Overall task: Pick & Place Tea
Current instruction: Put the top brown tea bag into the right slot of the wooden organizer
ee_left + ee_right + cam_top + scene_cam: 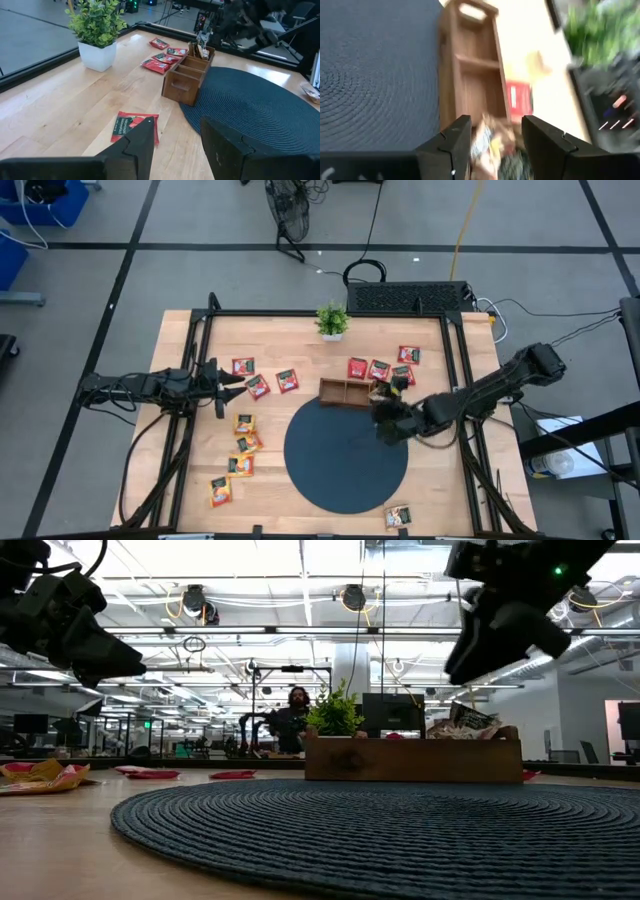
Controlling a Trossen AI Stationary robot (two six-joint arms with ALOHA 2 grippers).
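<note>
Tea sachets lie scattered on the wooden table: red ones (258, 386) at the left, more red ones (379, 370) behind the tray, yellow-orange ones (244, 443) at the near left, and a pale one (398, 517) at the near edge. A few sachets (489, 142) stick up out of the right end compartment of the brown tray (345, 392). My right gripper (386, 420) hangs open above the tray's right end and the mat's edge, with nothing between its fingers (492, 125). My left gripper (175, 127) waits open at the table's left, facing a red sachet (135, 126).
A dark round woven mat (345, 455) covers the table's middle, and the tray stands at its far edge. A small potted plant (332, 320) stands at the far edge. A black frame runs along the table's sides (458, 370). A person shows in the room behind (297, 710).
</note>
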